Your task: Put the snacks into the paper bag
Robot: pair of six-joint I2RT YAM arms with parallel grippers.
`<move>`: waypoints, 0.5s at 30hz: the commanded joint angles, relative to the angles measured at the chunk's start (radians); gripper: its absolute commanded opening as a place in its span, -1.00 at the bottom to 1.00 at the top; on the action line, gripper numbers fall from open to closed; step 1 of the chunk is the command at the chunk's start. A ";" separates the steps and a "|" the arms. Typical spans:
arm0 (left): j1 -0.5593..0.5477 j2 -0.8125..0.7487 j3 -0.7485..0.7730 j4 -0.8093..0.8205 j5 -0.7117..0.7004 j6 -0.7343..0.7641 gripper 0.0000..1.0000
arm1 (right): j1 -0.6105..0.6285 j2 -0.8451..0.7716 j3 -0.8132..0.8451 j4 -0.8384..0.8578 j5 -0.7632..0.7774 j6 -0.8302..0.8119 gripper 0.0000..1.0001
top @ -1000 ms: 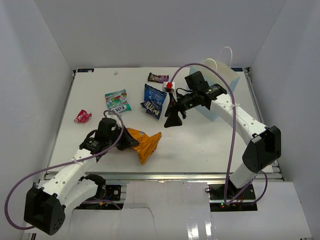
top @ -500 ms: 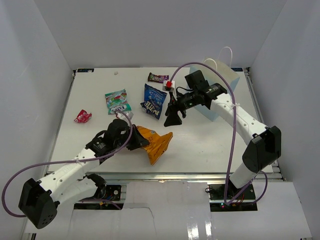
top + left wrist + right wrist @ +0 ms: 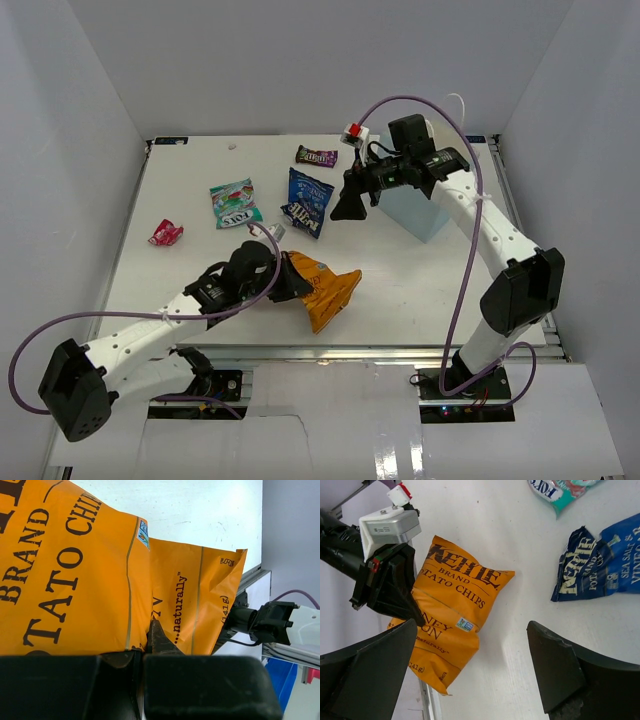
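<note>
The step in hand is the carry of the first snack. The left pincer [image 3: 288, 283] is closed tight on one edge of the orange chip bag [image 3: 330, 292], the foil pinched between its fingers. The bag sits in the near middle of the table [image 3: 430, 290]. Whether it hangs clear of the table or drags on it, I cannot tell from these views. The right pincer [image 3: 350, 205] is spread wide with nothing in it, hovering above the table just left of the paper bag [image 3: 415, 210].

The paper bag stands upright at the far right of the table, partly covered by the right arm, so its mouth is hard to see. The next move, as I judge it, calls for raising the chip bag above the paper bag's rim, swinging it right and away, and letting go over the opening. The right arm would need to give way or steady the paper bag.

The chip bag's lower corner lies near the table's front edge, so a slip there could send it off. Between it and the paper bag the table is bare, which leaves room to swing. The dark blue bag [image 3: 307, 200], teal-white packet [image 3: 235, 203], purple candy pack [image 3: 316, 155] and red-pink wrapper [image 3: 165, 233] lie farther back and left, apart from that path.
</note>
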 commanded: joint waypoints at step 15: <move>-0.133 -0.113 0.054 0.108 -0.043 0.210 -1.00 | 0.103 -0.066 -0.426 0.216 0.154 0.493 0.80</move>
